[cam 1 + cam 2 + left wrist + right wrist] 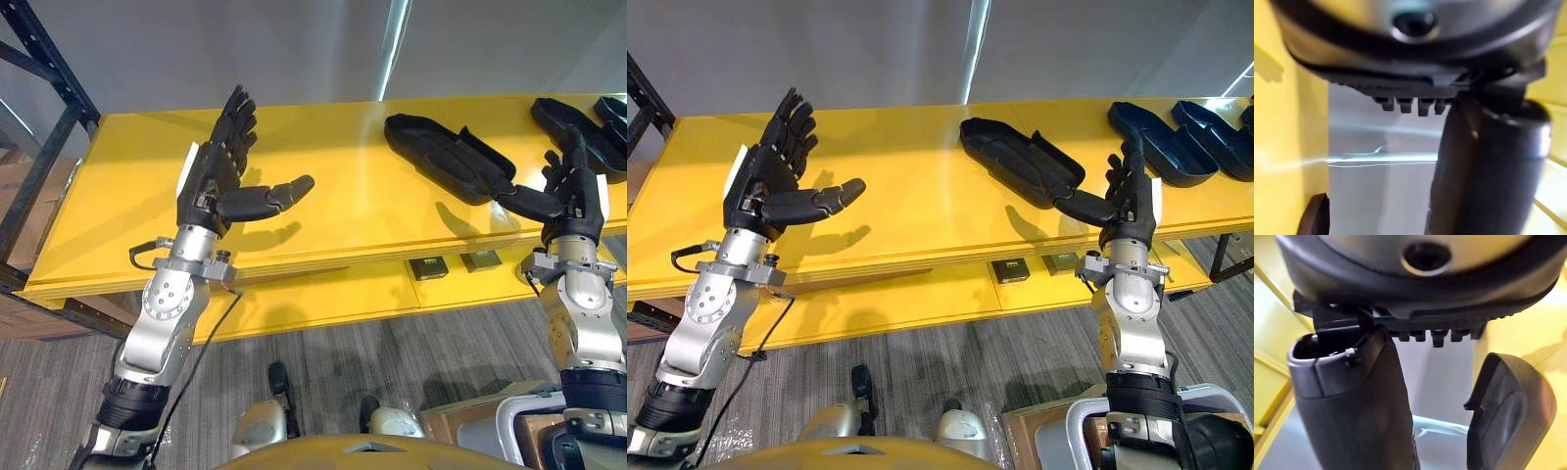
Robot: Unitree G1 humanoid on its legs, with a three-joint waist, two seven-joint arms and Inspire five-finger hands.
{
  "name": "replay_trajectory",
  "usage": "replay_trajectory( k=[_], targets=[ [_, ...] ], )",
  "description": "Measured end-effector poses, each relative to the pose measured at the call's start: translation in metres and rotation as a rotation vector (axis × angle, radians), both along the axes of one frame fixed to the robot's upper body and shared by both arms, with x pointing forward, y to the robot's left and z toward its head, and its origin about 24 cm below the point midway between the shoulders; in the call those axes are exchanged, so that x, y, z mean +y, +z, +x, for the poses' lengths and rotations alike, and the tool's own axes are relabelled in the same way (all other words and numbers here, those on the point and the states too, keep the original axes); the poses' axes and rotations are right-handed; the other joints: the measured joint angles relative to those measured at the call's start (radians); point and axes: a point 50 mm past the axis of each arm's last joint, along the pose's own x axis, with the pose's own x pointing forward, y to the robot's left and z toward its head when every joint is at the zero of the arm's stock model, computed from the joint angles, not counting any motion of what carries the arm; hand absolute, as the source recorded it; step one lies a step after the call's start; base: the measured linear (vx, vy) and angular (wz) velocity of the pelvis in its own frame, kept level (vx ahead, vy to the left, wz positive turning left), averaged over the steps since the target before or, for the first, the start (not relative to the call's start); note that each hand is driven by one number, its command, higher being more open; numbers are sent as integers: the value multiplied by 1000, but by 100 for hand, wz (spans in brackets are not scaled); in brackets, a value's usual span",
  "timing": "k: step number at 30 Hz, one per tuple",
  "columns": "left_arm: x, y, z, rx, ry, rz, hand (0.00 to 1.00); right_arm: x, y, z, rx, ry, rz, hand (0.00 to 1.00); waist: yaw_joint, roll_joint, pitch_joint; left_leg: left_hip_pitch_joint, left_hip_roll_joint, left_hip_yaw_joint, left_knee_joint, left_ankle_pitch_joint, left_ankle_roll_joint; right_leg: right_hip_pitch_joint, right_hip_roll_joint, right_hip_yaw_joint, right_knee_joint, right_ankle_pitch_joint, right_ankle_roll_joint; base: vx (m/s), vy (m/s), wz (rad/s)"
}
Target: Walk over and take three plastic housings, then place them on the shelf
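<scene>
Three black plastic housings lie on the yellow shelf board (343,211): one in the middle (1019,162) and two at the far right (1161,142) (1220,137). My right hand (1132,191) stands upright at the near end of the middle housing, open, fingers straight, its thumb (1083,206) reaching across that housing's tip. The right wrist view shows the housing's edge (1511,416) just past the thumb (1352,396), with nothing held. My left hand (220,162) is raised over the bare left part of the board, open and empty, thumb pointing right.
A dark rack upright (49,127) stands at the left end, with cardboard boxes (29,186) behind it. Two small dark boxes (428,266) (480,260) sit on the lower yellow level. A cardboard box (460,421) is on the grey carpet at lower right.
</scene>
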Motion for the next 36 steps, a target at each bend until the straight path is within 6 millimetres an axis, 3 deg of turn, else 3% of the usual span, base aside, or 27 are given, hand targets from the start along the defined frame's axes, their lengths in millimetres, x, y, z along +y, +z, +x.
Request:
replay_trajectory(
  k=[4, 6, 8, 12, 15, 20, 26, 36],
  targets=[
    [-10, 20, 11, -60, -37, 17, 100, -8, 7, 19, -19, -14, 77, 100, 3, -27, 67, -33, 6, -5, 3, 10, -2, -36, 8, 7, 17, 1, 0, -18, 3, 3],
    [-10, 24, 17, -64, -37, 24, 100, -15, 13, 25, -21, -34, 87, 100, 10, -28, 94, -56, 11, -10, 3, 16, -2, -57, 13, 7, 17, 3, -2, -28, -5, 5],
    [-8, 25, 25, -52, -24, 48, 100, -23, 27, 34, -50, -71, 102, 100, 27, -30, 142, -75, 18, -16, 13, 23, -7, -70, 21, 6, 18, 8, -10, -13, -14, 4],
    [1, 22, 31, -28, 8, 87, 100, -32, 53, 42, -105, -110, 103, 100, 35, -33, 187, -112, 26, -28, 26, 25, -7, -96, 30, -10, 27, 9, -14, 21, -32, 12],
    [4, 23, 36, -16, 8, 61, 100, -41, 71, 48, -150, -167, 145, 100, 60, -32, 222, -125, 28, -35, 42, 26, -4, -104, 31, -13, 42, -1, -30, 59, -29, 10],
    [4, 23, 35, -18, 0, 56, 100, -43, 79, 51, -183, -201, 204, 100, 62, -30, 223, -137, 29, -53, 48, 14, -19, -111, 33, -17, 56, -15, -48, 44, -17, 11],
    [4, 25, 35, -25, -25, 28, 100, -52, 90, 52, -163, -181, 178, 100, 66, -7, 237, -155, 29, -58, 47, 13, -20, -146, 29, -19, 100, -42, -44, 3, -4, 2],
    [6, 24, 35, -44, -41, 36, 100, -67, 102, 48, -99, -116, 119, 100, 66, -2, 243, -152, 29, -60, 40, 18, -21, -156, 25, -23, 124, -57, -44, 14, -5, 1]
  ],
)
